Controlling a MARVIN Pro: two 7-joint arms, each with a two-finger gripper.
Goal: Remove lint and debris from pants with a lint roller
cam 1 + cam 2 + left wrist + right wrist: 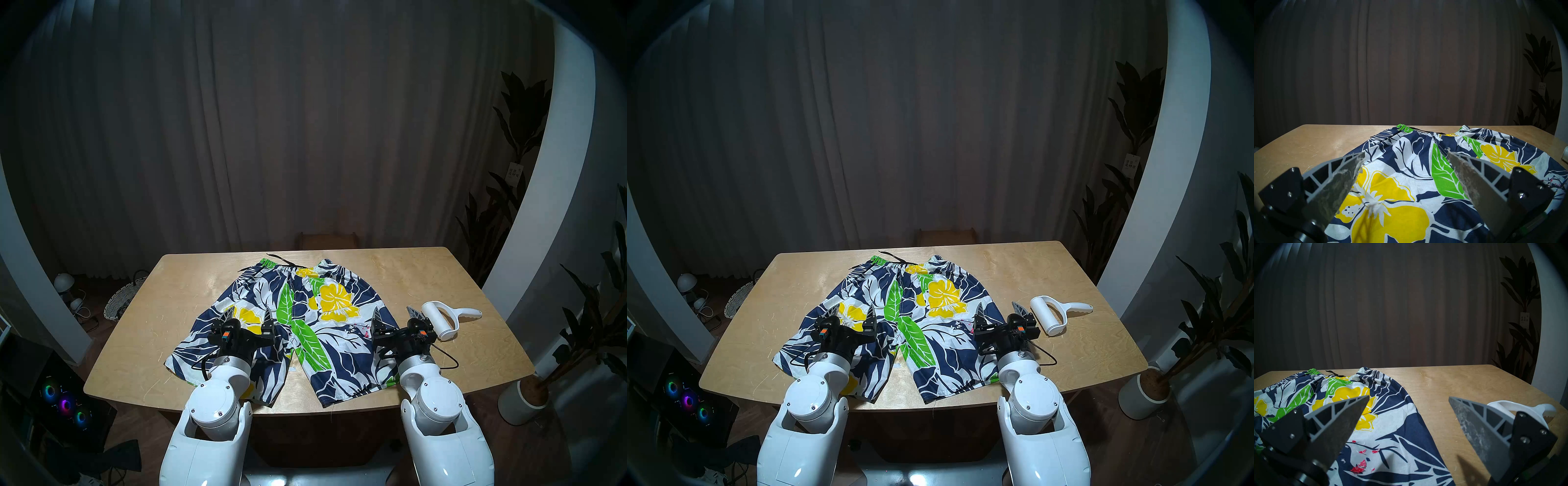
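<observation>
The pants [312, 342] lie flat on the wooden table [441, 271], waistband at the far side. Pink-red and white lint specks [359, 331] sit on their right leg, close under my right gripper in the right wrist view [1360, 465]. The white lint roller [439, 319] lies on the table right of the pants, handle pointing right. My left gripper [248, 314] is open and empty above the left leg's yellow flower [1383, 195]. My right gripper [394, 312] is open and empty over the pants' right edge, just left of the roller [1508, 405].
A potted plant [522, 397] stands on the floor right of the table. A woven basket [118, 302] and a computer with glowing fans [64, 404] are on the floor at the left. A wooden stool [327, 239] stands behind the table, before a curtain.
</observation>
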